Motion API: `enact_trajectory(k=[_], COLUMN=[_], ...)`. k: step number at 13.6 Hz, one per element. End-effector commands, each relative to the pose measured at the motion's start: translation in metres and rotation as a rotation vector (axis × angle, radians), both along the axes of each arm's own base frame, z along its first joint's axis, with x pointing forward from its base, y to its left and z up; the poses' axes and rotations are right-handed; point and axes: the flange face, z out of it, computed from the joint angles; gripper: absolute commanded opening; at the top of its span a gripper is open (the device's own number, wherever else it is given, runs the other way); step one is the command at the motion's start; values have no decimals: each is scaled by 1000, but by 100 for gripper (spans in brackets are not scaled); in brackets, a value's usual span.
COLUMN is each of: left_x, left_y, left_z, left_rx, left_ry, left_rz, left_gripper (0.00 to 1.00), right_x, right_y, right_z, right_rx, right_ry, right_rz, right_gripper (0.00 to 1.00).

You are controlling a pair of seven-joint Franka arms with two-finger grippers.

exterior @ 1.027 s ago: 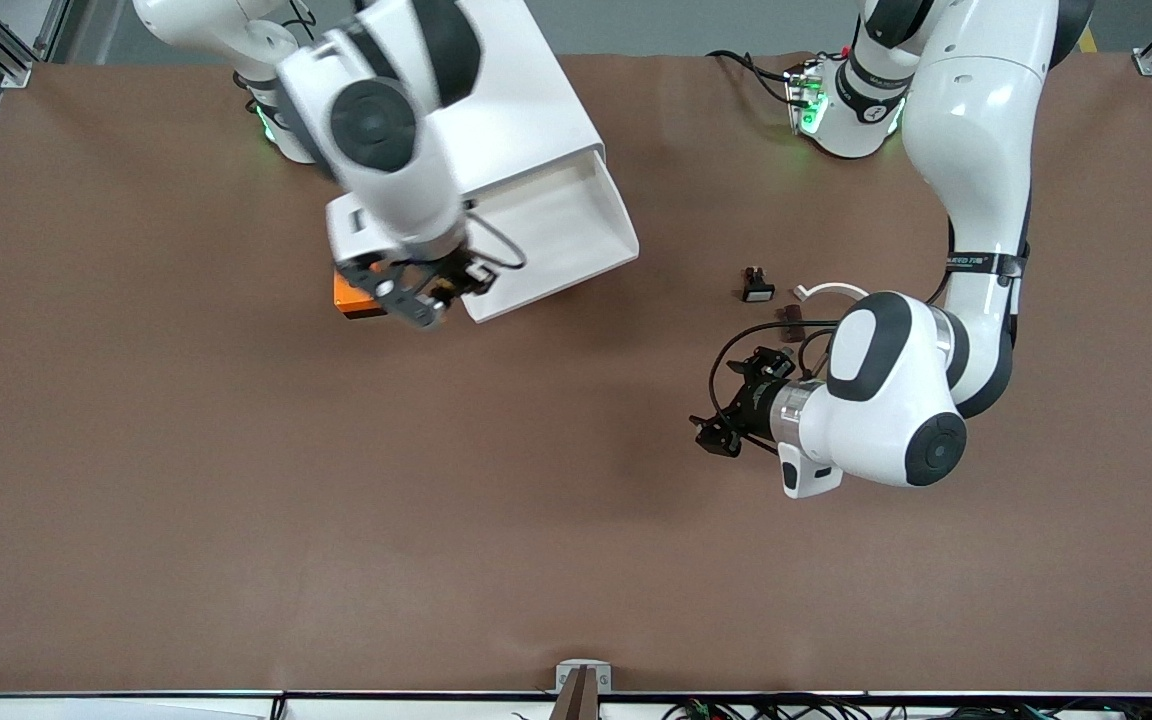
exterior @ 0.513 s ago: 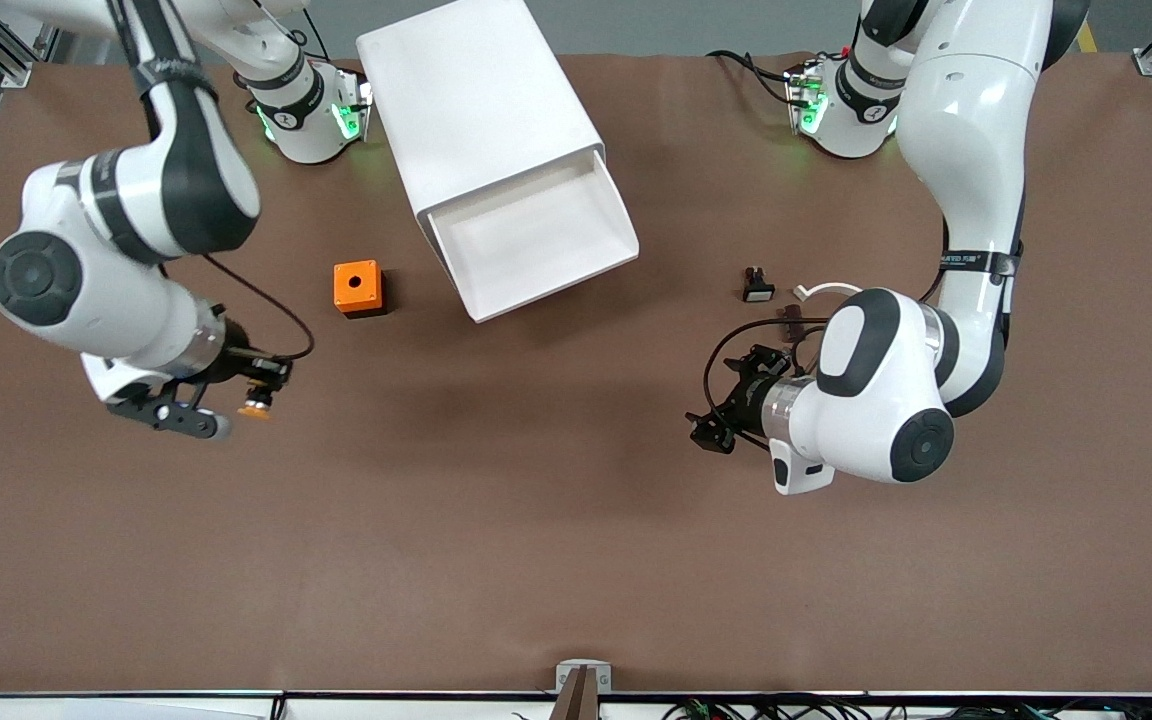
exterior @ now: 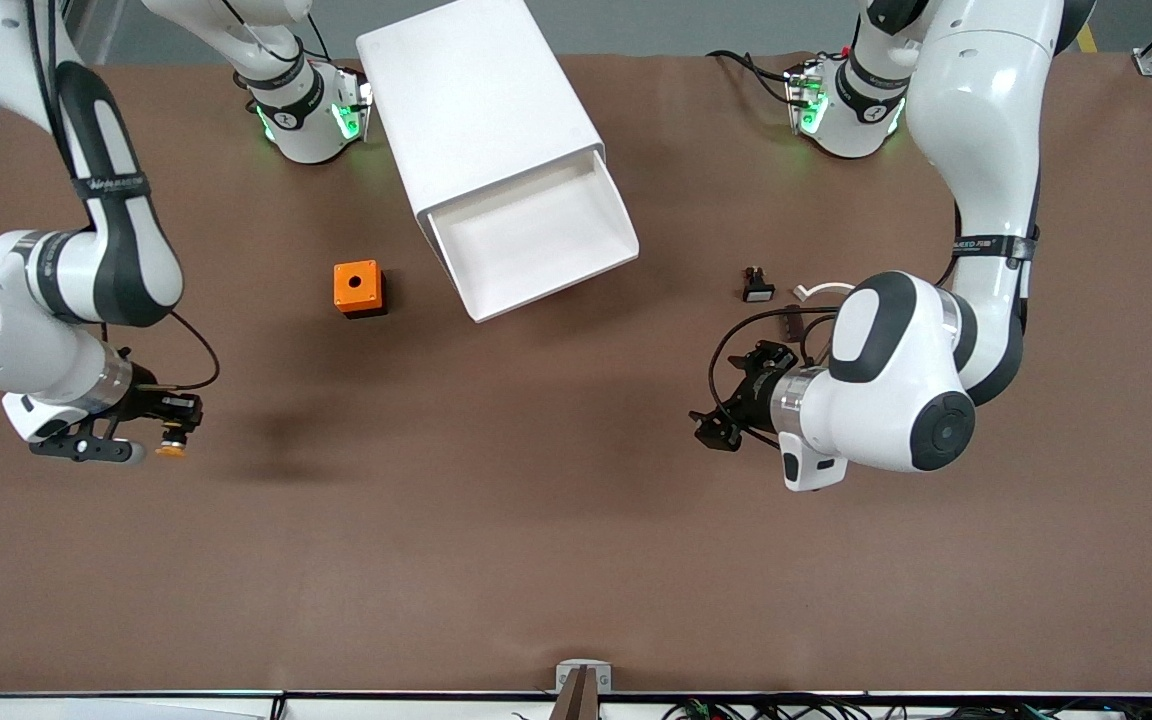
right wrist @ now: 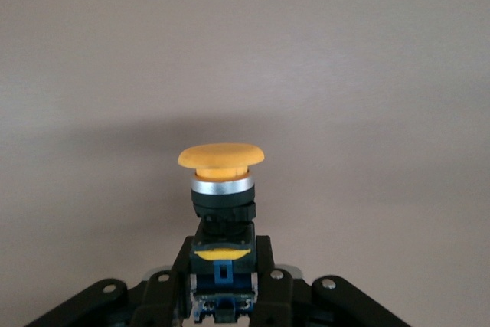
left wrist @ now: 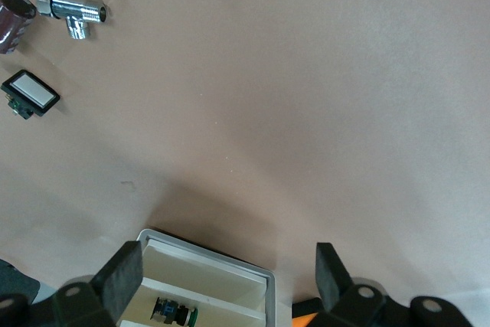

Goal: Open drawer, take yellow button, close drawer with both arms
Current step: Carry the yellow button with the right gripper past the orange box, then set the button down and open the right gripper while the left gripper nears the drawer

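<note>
Pinching the button (right wrist: 221,181) by its body, the right gripper (exterior: 158,432) hangs over bare table at the right arm's end, the drawer (exterior: 536,240) stands pulled out, and the left gripper (exterior: 726,415), fingers spread, waits over the table.

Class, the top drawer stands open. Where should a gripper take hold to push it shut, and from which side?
Press on the drawer's sloped front panel, coming from the side nearer the front camera and pushing toward the cabinet. That panel is the broad face across the sliding direction. The open left gripper is the free one.
</note>
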Motion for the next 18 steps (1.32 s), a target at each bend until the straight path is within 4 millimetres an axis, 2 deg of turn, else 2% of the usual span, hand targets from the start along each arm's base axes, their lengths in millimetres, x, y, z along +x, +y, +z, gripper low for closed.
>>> enact_trajectory(k=[1, 7, 10, 12, 13, 14, 15, 17, 18], left_x=[-6, -8, -11, -20, -24, -27, -33, -45, -46], left_y=[-3, -8, -15, -33, -40, -46, -58, -77, -80], left_z=[2, 2, 3, -1, -4, -6, -8, -7, -5], left_rx=[13, 13, 13, 20, 24, 31, 33, 48, 44], left_ry=[-6, -5, -5, 5, 12, 21, 21, 10, 5], left_rz=[-12, -19, -26, -44, -46, -43, -64, -108, -115], left_gripper=[99, 99, 99, 99, 99, 99, 99, 99, 99], right_x=[3, 9, 12, 10, 11, 13, 14, 16, 16], right_y=[-21, -39, -47, -47, -47, -47, -47, -46, -44], right_z=[-36, -89, -102, -112, -113, -113, -112, -108, -102], right_rx=[4, 0, 5, 8, 8, 7, 8, 8, 10], right_ry=[-8, -69, -66, -52, -51, -51, -51, -55, -47], right_rz=[27, 11, -8, -8, -6, -4, -8, -2, 2], right_gripper=[0, 1, 2, 5, 18, 56, 100, 100, 100])
